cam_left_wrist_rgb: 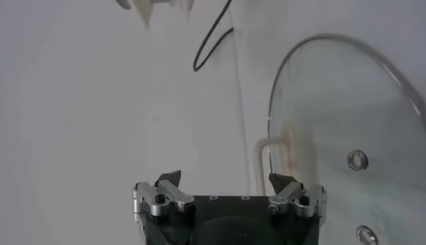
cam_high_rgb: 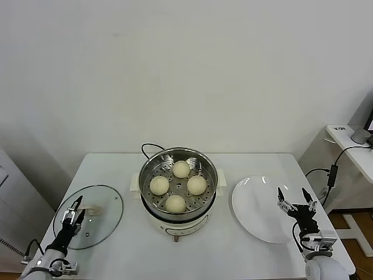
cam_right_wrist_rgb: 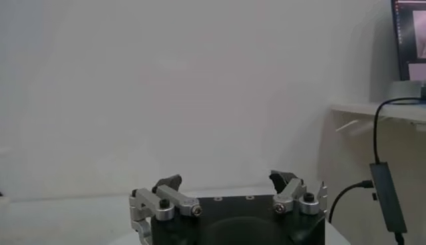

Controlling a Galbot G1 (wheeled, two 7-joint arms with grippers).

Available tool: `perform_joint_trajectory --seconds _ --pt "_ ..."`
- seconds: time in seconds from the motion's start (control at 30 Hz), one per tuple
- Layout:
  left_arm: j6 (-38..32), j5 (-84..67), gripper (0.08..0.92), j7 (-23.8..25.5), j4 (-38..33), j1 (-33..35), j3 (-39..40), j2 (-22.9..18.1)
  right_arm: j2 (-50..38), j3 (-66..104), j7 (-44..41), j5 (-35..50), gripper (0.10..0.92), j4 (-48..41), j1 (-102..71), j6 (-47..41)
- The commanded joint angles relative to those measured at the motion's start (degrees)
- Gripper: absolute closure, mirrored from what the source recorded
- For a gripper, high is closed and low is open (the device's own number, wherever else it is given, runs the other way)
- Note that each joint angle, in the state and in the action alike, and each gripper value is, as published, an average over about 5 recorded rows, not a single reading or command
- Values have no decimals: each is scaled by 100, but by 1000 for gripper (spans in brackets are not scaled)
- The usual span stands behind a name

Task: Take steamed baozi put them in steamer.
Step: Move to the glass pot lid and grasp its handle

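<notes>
Several cream-white steamed baozi [cam_high_rgb: 181,169] [cam_high_rgb: 159,185] [cam_high_rgb: 197,185] [cam_high_rgb: 175,203] lie on the perforated tray inside the shiny steel steamer [cam_high_rgb: 150,170], which stands on its white base at the middle of the table. My left gripper [cam_high_rgb: 73,213] is open over the glass lid at the table's front left, holding nothing; the left wrist view shows this open gripper [cam_left_wrist_rgb: 227,180] beside the lid's rim. My right gripper [cam_high_rgb: 295,199] is open above the right edge of the white plate, holding nothing. In the right wrist view, that gripper [cam_right_wrist_rgb: 230,180] faces the bare wall, with the side desk at the right.
A round glass lid [cam_high_rgb: 99,201] lies flat left of the steamer. An empty white plate [cam_high_rgb: 253,204] lies to its right. The steamer's black cord [cam_high_rgb: 147,146] runs off behind it. A side desk [cam_high_rgb: 349,143] with cables stands beyond the table's right edge.
</notes>
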Motion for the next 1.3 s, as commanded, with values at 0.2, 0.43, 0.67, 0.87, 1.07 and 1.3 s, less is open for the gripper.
perform_joint_trajectory --seconds 0.2,0.43,0.67,0.87,1.07,1.3 --pt "-135 -256 178 173 517 -604 163 -10 22 147 -19 -56 203 -38 14 18" --pt "-215 -449 329 278 441 -538 182 -15 -54 270 -23 3 203 -37 39 -10" --pt "-307 -632 537 317 375 -451 148 29 -50 247 -25 -31 203 -47 57 -20" --pt "-427 -904 710 331 42 -300 23 134 -66 240 -31 -38 203 -34 67 -25" --pt "-666 -1308 866 598 -509 -168 -205 351 -88 262 -53 -25 203 5 30 -15" --pt "-368 -2077 888 1312 -1207 -251 -426 741 -158 277 -110 25 203 70 -13 -26"
